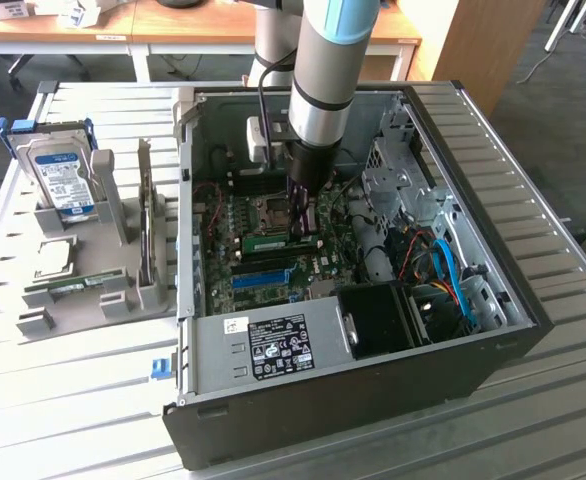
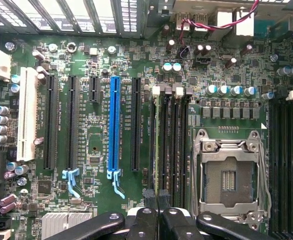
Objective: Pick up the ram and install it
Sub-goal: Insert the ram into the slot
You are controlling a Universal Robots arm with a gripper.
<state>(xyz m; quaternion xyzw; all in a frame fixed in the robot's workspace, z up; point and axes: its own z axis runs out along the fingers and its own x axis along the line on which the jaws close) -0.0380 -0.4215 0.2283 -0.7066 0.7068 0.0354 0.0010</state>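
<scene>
I'm holding the pincer closed (fingertips together) right over the ram, which is sitting in a motherboard slot inside the case.

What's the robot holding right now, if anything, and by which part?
The gripper seems shut on the ram stick, pinching its top edge at the end toward the exterior view's right, down at the motherboard.

The ram sits edge-on among memory slots beside the CPU socket.
</scene>
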